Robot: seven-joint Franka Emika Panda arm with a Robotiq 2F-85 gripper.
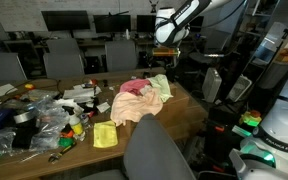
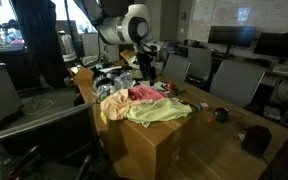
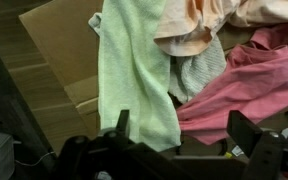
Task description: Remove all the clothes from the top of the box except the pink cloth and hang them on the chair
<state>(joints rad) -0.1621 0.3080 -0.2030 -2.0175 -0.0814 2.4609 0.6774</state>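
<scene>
The end effector point(image 3: 184, 140) hovers with its jaws spread and empty. Just ahead, nearer one finger, the light green cloth point(image 3: 134, 70) drapes lengthwise over the cardboard box point(image 3: 54, 40) edge, beside the pink cloth point(image 3: 254, 80).

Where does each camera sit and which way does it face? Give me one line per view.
Exterior view: across the cluttered table, facing the clothes pile; the arm shows above it.
Exterior view: close beside the box, facing the arm behind the clothes pile.
Wrist view: above the clothes pile, looking down; the open gripper shows at the bottom edge.
Shared: the green cloth shows in all three.
</scene>
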